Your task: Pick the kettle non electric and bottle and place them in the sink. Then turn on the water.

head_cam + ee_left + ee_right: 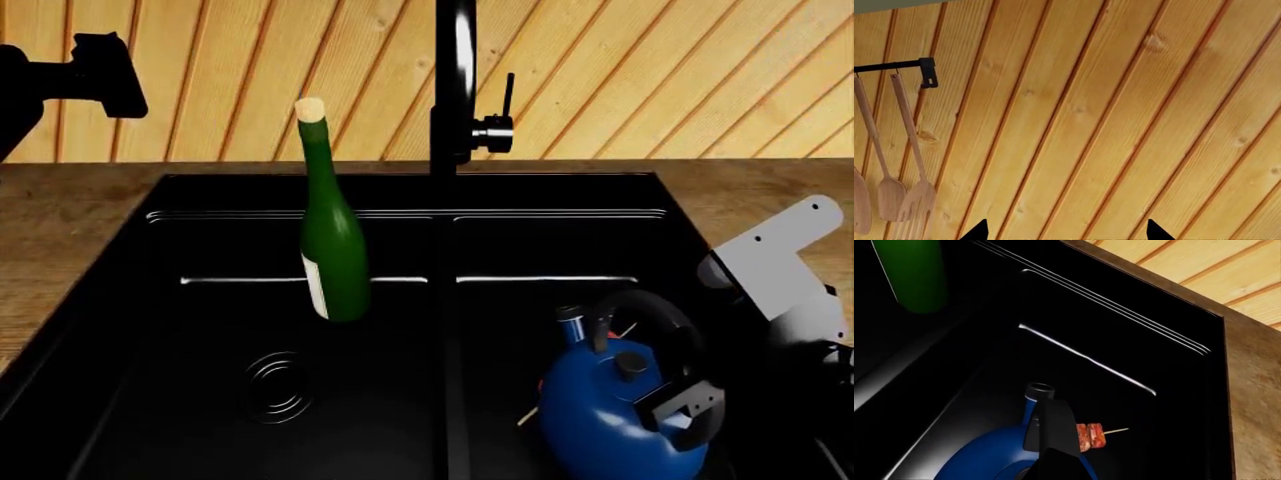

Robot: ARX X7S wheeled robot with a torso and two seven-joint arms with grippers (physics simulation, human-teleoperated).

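Note:
The dark green bottle (334, 250) stands upright in the left basin of the black sink (400, 182); its base also shows in the right wrist view (911, 275). The blue kettle non electric (601, 430) sits low in the right basin, spout up. My right gripper (681, 408) is at its black arched handle, and in the right wrist view the jaws (1057, 465) stand close together around that handle above the blue body (987, 455). Raised high at the far left, my left gripper (114, 70) faces the wooden wall, fingertips (977, 231) wide apart and empty.
A tall black faucet (454, 80) with a side lever (505, 110) rises behind the divider. A small meat skewer (1091, 435) lies in the right basin beside the kettle. Wooden utensils (891, 192) hang from a black rail (894, 66) on the wall. Wooden counter (67, 230) surrounds the sink.

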